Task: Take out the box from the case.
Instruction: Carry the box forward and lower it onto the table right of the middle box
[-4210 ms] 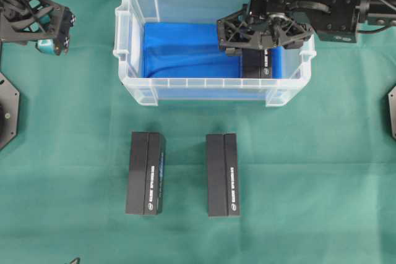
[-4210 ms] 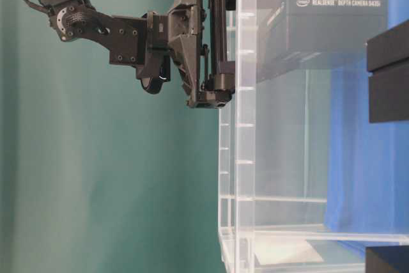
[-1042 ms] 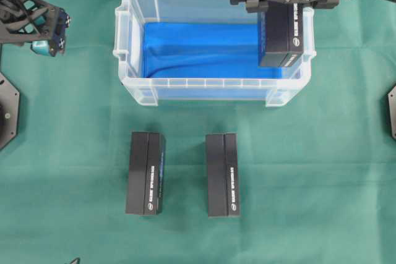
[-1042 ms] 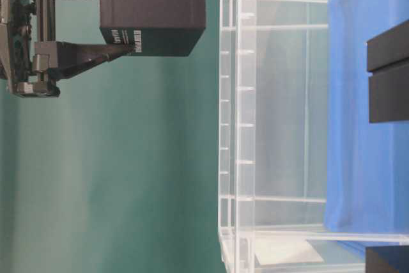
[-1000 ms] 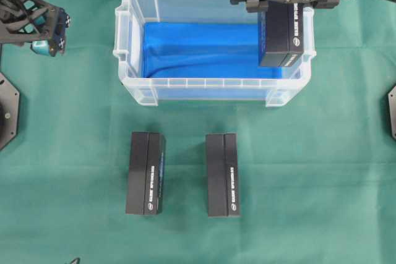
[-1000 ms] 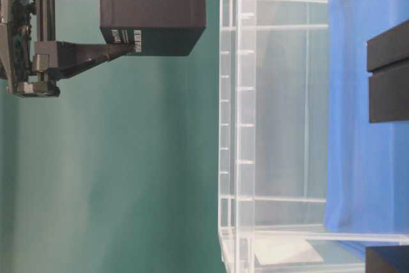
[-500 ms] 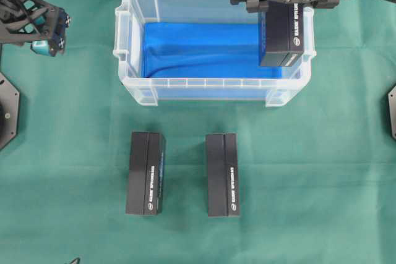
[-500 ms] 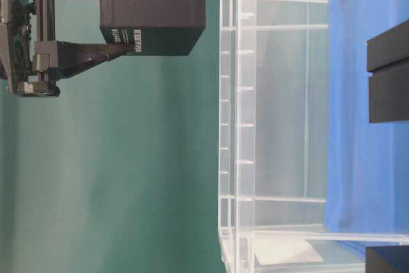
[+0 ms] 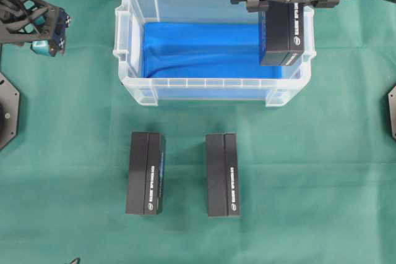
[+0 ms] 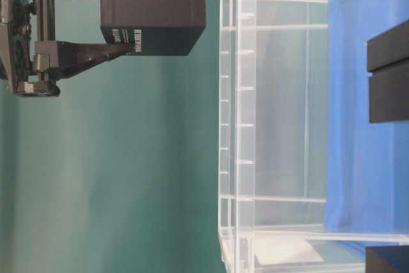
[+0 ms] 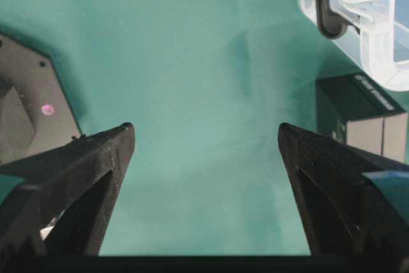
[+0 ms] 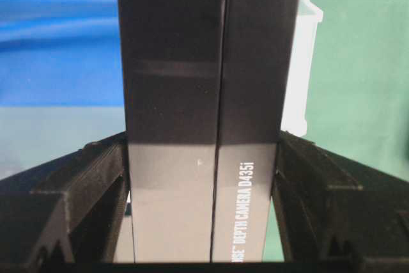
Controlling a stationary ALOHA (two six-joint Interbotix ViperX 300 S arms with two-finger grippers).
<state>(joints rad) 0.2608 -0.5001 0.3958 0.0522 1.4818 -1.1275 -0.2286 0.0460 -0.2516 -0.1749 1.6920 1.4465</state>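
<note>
The case (image 9: 210, 82) is a clear plastic bin with a blue cloth (image 9: 198, 51) on its bottom, at the top middle of the overhead view. My right gripper (image 9: 279, 5) is shut on one end of a black box (image 9: 283, 35) and holds it in the air over the case's right end. In the table-level view, which is turned on its side, the box (image 10: 152, 14) hangs clear of the case's rim (image 10: 229, 126). The right wrist view shows both fingers pressed on the box's (image 12: 204, 94) sides. My left gripper (image 9: 52, 29) is open and empty at the far left.
Two more black boxes (image 9: 146, 173) (image 9: 223, 174) lie side by side on the green cloth in front of the case. The left wrist view shows one of them (image 11: 361, 119) beside the case's corner (image 11: 364, 23). Black base plates (image 9: 6, 109) sit at both table edges.
Since the oldest frame my right gripper has risen with the box from the case's floor to above its rim. Over the last second nothing has moved.
</note>
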